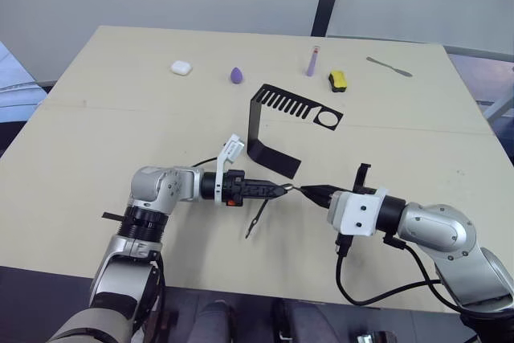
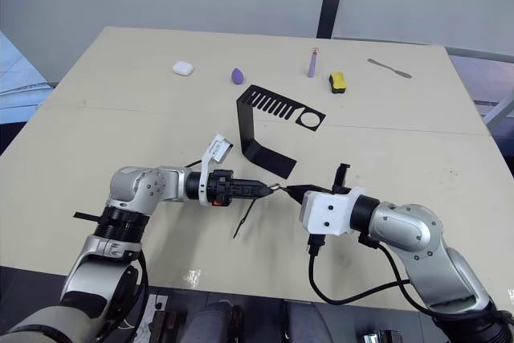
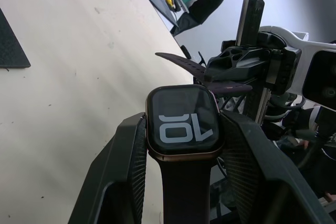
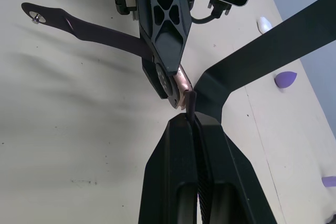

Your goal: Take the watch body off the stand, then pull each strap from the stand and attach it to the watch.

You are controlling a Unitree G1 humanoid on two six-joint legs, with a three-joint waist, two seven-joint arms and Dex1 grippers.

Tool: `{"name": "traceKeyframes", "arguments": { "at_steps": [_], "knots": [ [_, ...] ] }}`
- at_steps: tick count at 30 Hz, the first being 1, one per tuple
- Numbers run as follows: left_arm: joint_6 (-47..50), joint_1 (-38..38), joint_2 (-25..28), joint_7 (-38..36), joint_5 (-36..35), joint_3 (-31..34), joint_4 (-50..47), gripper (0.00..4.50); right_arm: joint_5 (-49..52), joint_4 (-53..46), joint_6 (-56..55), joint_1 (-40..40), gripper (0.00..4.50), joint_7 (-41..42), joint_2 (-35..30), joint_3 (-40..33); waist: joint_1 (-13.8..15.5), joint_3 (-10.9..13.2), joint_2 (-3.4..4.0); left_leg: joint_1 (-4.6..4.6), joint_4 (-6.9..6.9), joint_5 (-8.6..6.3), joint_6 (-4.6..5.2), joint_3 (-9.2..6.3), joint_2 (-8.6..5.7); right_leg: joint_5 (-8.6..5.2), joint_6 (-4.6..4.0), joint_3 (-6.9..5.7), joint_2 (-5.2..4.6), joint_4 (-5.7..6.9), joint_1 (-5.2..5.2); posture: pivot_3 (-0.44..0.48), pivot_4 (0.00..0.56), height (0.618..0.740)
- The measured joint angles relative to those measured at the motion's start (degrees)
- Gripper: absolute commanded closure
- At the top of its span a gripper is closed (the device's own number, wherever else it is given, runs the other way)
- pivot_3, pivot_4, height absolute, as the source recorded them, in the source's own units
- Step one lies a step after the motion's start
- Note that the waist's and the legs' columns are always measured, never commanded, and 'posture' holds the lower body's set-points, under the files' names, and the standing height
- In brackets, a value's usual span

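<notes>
Step in hand: second strap going onto the watch, by my reading.

Left gripper (image 1: 277, 190) is gripping the watch body (image 3: 182, 120) by its sides, fingers (image 3: 122, 157) clamped either side of the case, over the near-middle of the worktop (image 1: 120, 118). Screen is facing the wrist camera, showing digits. One strap (image 1: 257, 220) is already hanging from the case, drooping toward the worktop surface, its free end nearest the front edge.

Right gripper (image 1: 315, 192) is meeting it from the opposite side, fingers (image 4: 178, 150) pinched tight on the other strap (image 4: 190, 103), a thin dark edge standing out of them. The strap's tip is sitting right at the case edge; whether it is entered in the slot, cannot tell.

The stand (image 1: 273, 130) is standing bare behind both grippers, toward the worktop centre, slots empty.

Next move, as I judge it: strap end has to line up square with the case groove, then slide sideways along it until seated. Left needs to be holding the case rigid while right pushes. A slight tilt would probably jam it.
</notes>
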Motion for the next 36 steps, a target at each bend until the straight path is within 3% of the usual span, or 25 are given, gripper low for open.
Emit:
{"name": "traceKeyframes", "arguments": {
  "at_steps": [36],
  "knots": [
    [-0.3, 1.2, -2.7, 6.2, 0.3, 0.4, -5.2, 2.92, -5.2, 0.0, 5.5, -3.8, 4.50, 2.3, -1.2, 2.7, 0.0, 0.0, 0.00, -0.01, 0.08, -0.02, -0.02, 0.00, 0.00, 0.00, 0.00, 0.00, 0.00, 0.09, -0.03, 0.000, 0.150, 0.740]
  ]
}}
